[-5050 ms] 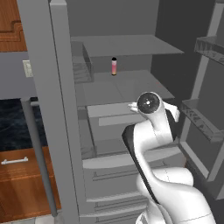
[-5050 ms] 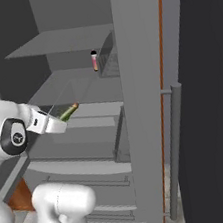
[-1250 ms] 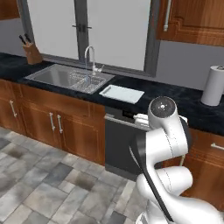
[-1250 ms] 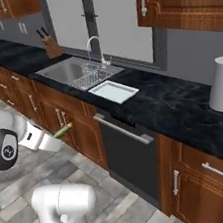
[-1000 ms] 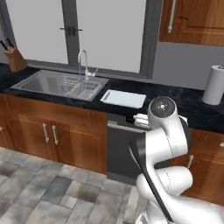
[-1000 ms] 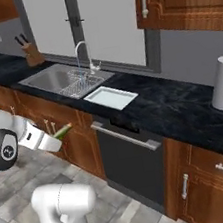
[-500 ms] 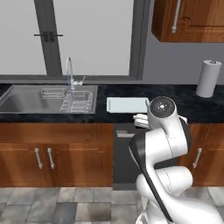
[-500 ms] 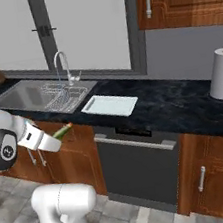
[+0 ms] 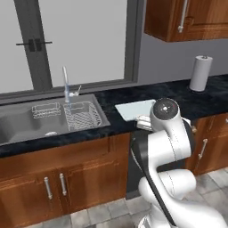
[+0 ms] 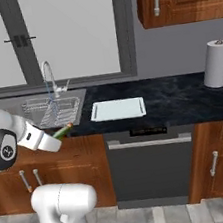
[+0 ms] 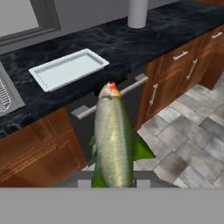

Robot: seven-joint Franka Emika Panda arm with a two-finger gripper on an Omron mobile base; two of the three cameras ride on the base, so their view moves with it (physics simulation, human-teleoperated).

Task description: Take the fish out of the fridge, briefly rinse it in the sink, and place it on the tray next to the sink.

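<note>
My gripper (image 11: 113, 181) is shut on the fish (image 11: 113, 140), a slender olive-green fish with a reddish snout that points away from the hand. In the right base view the fish (image 10: 63, 131) sticks out of the gripper (image 10: 57, 138) in front of the counter edge, below and left of the tray (image 10: 118, 109). The pale tray (image 11: 68, 68) lies flat on the dark counter, with nothing on it. The steel sink (image 10: 38, 112) with wire racks and a chrome faucet (image 10: 48, 80) lies left of the tray. The sink (image 9: 44, 120) is ahead on the left. The fridge is out of view.
A paper towel roll (image 10: 216, 63) stands on the counter at the right. A grey dishwasher (image 10: 149, 166) with a bar handle sits under the tray, between brown cabinet doors. A window is behind the sink. Grey tiled floor (image 11: 188, 148) lies below.
The whole picture has shifted: the base has moved, so the sink and tray now lie straight ahead and closer. The fish stays in the shut gripper.
</note>
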